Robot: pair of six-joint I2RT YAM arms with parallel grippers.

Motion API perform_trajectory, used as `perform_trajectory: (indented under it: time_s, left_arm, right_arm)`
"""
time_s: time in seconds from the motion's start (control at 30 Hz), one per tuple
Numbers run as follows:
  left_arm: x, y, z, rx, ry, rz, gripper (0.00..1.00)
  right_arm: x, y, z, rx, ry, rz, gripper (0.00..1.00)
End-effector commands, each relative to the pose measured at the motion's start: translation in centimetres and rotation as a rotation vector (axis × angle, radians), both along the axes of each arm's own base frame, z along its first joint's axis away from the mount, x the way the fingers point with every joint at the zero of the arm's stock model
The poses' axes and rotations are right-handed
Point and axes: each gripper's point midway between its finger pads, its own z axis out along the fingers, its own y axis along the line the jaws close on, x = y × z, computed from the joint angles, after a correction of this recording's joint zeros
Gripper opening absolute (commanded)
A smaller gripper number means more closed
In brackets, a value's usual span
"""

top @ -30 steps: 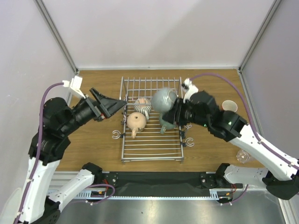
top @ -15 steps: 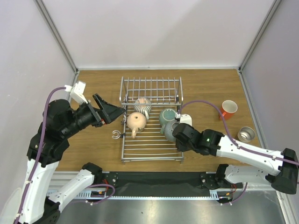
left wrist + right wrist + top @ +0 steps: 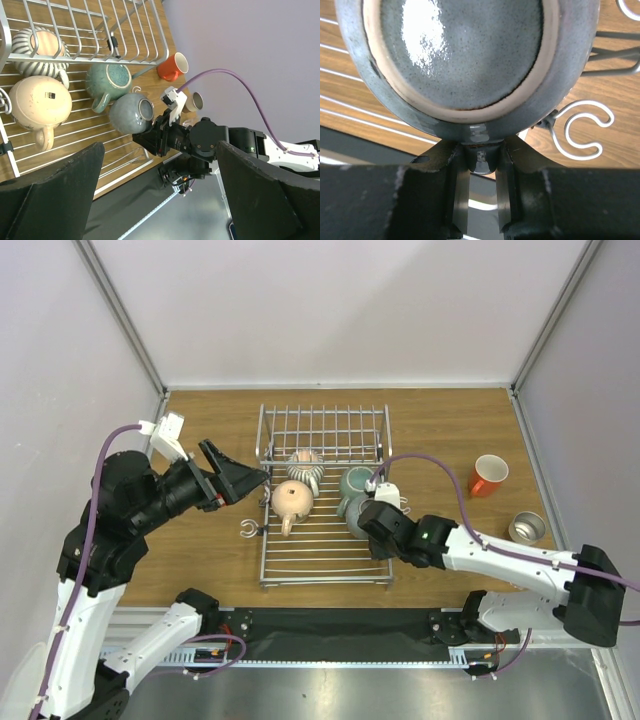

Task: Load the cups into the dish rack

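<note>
My right hand [image 3: 480, 156] pinches the grey-green mug [image 3: 465, 55] by its handle; I'd seat it flat on the dish rack [image 3: 322, 556], probably clear of the teal mug [image 3: 107, 80], before opening.

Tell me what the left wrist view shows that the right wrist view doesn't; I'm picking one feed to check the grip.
Only left wrist: the ribbed cup, beige mug and teal mug on the dish rack, and the red-orange cup on the table beyond it. Only right wrist: the fingers pinching what looks like the mug's handle, close up. Both: the grey-green mug held by the right gripper.
</note>
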Motion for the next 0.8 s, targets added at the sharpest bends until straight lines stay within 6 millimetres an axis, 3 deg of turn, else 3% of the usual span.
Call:
perform_trajectory:
  time_s: [0.0, 0.4, 0.77]
  left_arm:
    - [-0.5, 0.0, 1.4, -0.007, -0.041, -0.023, 1.00]
    - [-0.6, -0.3, 1.4, -0.021, -0.028, -0.035, 1.00]
    - [-0.9, -0.3, 1.6, -0.032, -0.030, -0.037, 1.00]
  right_arm:
    - [3.1, 1.6, 2.3, 0.080, -0.130, -0.047, 0.00]
    - [5.6, 1.1, 0.9, 0.036, -0.150, -0.072, 0.00]
    - [7.0, 2.1, 0.2, 0.013, -0.141, -0.047, 0.00]
